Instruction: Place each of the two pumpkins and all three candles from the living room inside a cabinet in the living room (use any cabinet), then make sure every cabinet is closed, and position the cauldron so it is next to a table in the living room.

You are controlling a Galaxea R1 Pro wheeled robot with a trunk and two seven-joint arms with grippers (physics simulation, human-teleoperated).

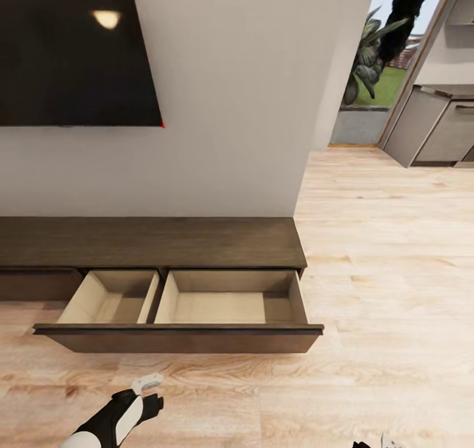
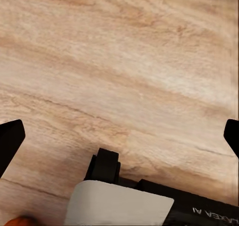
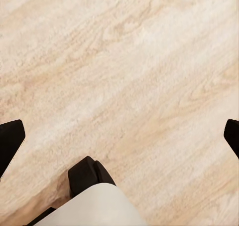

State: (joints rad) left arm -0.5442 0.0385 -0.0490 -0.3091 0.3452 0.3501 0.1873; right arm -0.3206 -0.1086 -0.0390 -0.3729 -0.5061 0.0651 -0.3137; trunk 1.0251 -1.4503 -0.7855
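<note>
The cabinet, a long low dark-brown unit, stands against the wall under the TV. Its wide drawer is pulled out over the floor, and both pale beige compartments hold nothing. My left gripper hangs low over the plank floor just in front of the drawer. In the left wrist view the left gripper is open, its fingertips far apart over bare floor. A small orange patch shows at that picture's edge; I cannot tell what it is. The right gripper is open over bare floor. Pumpkins, candles, cauldron and table are out of view.
A dark wall TV hangs above the cabinet. Light plank floor runs to the right toward grey kitchen cupboards and a glazed opening with plants. The wall corner ends just right of the cabinet.
</note>
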